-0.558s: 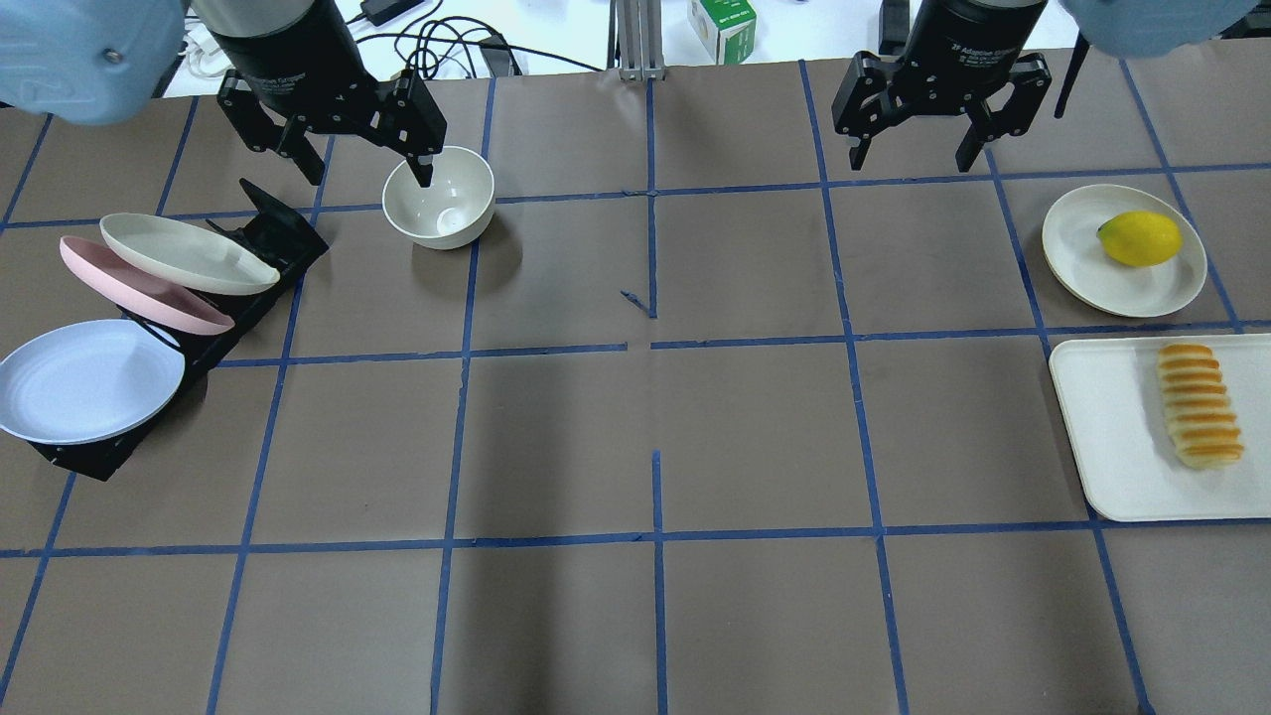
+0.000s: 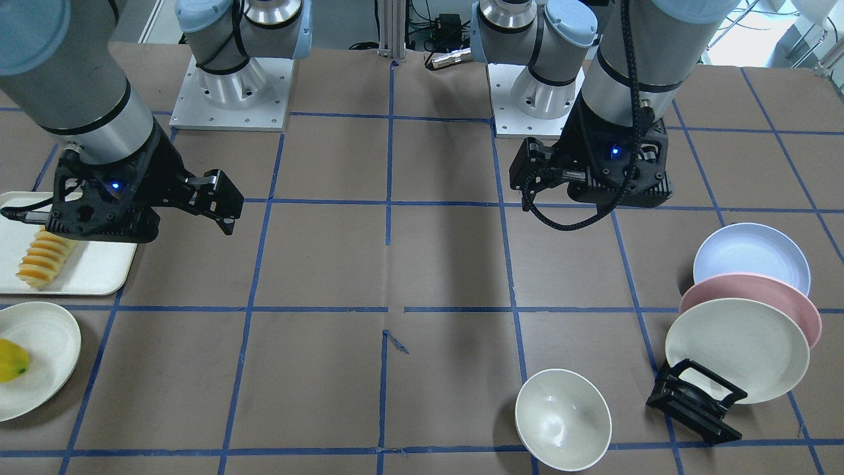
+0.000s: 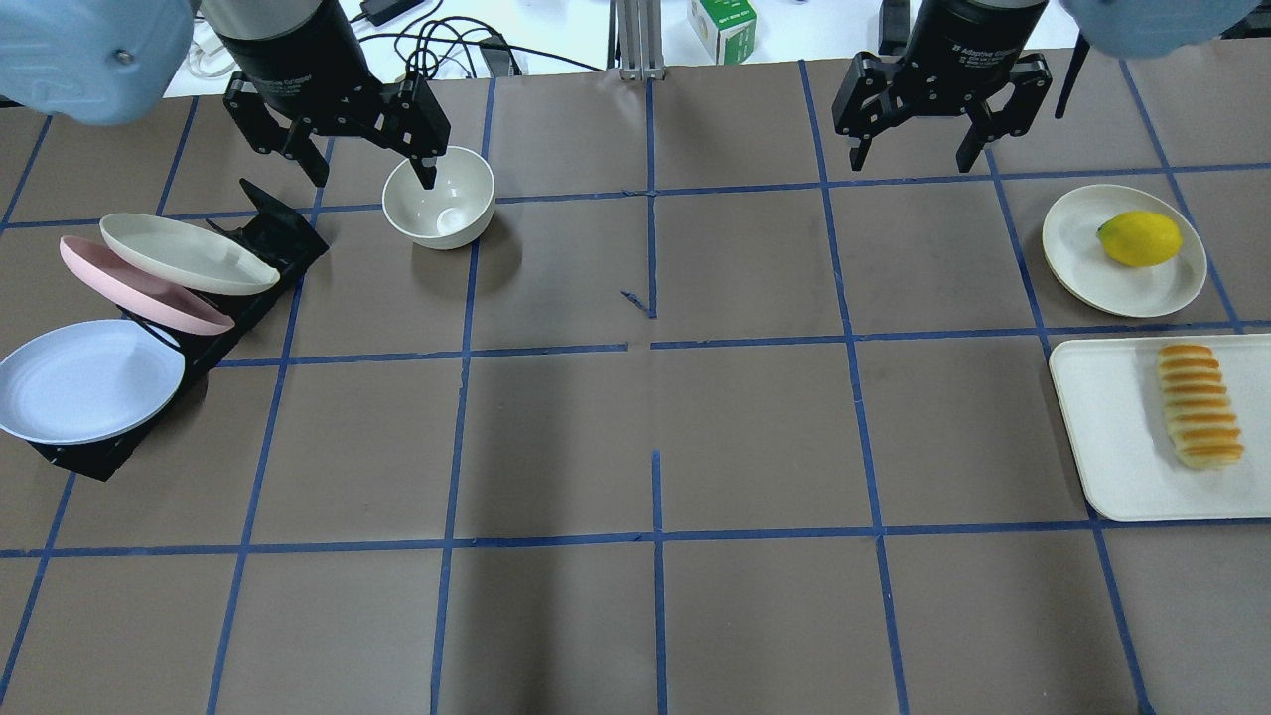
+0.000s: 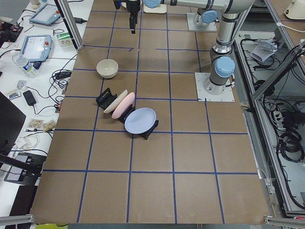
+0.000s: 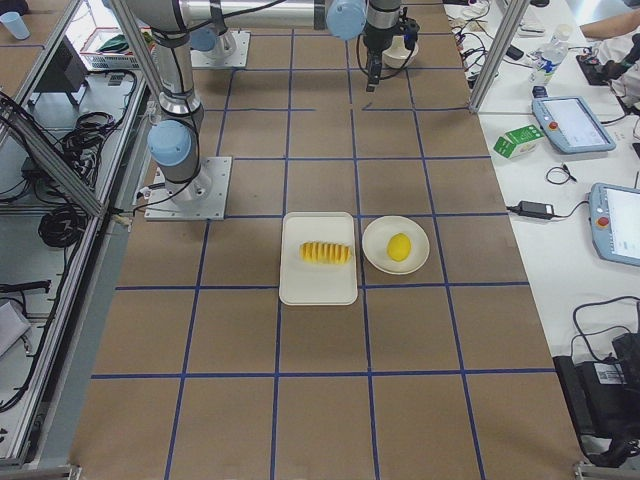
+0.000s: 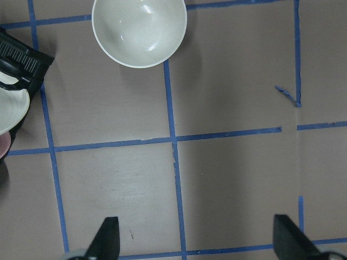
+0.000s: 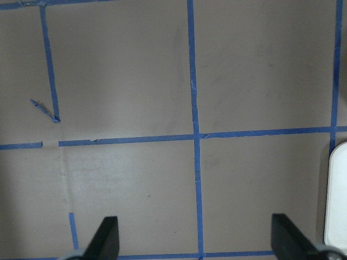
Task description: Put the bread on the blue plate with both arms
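The bread point(image 3: 1200, 405), a ridged golden loaf, lies on a white tray point(image 3: 1107, 437) at the right edge; it also shows in the front view point(image 2: 41, 260). The blue plate point(image 3: 84, 380) leans in a black rack point(image 3: 273, 226) at the far left, also seen in the front view point(image 2: 752, 254). My left gripper point(image 3: 372, 181) is open and empty, held above the table beside a white bowl point(image 3: 439, 199). My right gripper point(image 3: 910, 162) is open and empty at the back right, well away from the bread. Both wrist views show spread fingers over bare table.
A pink plate point(image 3: 139, 288) and a cream plate point(image 3: 189, 253) lean in the same rack behind the blue one. A lemon point(image 3: 1140, 238) sits on a cream plate point(image 3: 1077, 248) behind the tray. A green carton point(image 3: 722, 28) stands past the table's far edge.
The left gripper has shifted very slightly near the bowl. Nothing else has moved; both grippers stay open.
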Available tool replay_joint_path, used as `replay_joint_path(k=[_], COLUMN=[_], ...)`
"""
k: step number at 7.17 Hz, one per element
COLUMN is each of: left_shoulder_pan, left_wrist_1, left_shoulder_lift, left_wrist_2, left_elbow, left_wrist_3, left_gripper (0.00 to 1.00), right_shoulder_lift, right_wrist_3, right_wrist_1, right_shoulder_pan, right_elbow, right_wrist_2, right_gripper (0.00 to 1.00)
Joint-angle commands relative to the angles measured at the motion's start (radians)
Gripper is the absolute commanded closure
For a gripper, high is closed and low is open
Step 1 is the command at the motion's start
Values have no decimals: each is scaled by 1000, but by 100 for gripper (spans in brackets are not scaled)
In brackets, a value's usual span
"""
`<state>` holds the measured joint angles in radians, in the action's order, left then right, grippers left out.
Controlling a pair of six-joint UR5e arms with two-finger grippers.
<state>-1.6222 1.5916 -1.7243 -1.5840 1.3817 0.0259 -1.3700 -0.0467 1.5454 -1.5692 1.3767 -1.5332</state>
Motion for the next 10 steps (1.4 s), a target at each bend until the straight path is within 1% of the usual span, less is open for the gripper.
replay_joint_path(k=[1, 2, 3, 4, 5, 6, 7, 8, 9, 10], left_shoulder_pan=[-1, -1, -1, -1, -1, -1, -1, 4, 13, 36], left_wrist_1=[1, 1, 1, 1, 1, 1, 1, 2, 2, 5], left_shoulder_lift=[12, 12, 12, 15, 14, 15, 15, 15, 20, 35], left_wrist_2=[-1, -1, -2, -2, -2, -4, -4, -1, 1, 1], left_elbow=[5, 5, 5, 5, 5, 5, 5, 5, 5, 5], left_wrist_3=[2, 2, 0, 0, 0, 2, 2, 2, 0, 0], left_gripper=[0, 0, 0, 0, 0, 0, 0, 0, 0, 0], right_shoulder_lift=[3, 6, 6, 2, -4, -26, -40, -41, -41, -38], right_wrist_3=[1, 4, 74, 161, 282, 370, 376, 380, 431, 508], right_wrist_1=[1, -2, -11, -14, -13, 16, 80, 152, 221, 313], right_shoulder_pan=[0, 9, 49, 137, 228, 289, 352, 395, 426, 460], right_elbow=[-1, 4, 4, 10, 60, 127, 196, 253, 309, 370], right_wrist_2=[1, -4, -7, -21, -22, -21, -24, -65, -129, -133], right_gripper=[0, 0, 0, 0, 0, 0, 0, 0, 0, 0])
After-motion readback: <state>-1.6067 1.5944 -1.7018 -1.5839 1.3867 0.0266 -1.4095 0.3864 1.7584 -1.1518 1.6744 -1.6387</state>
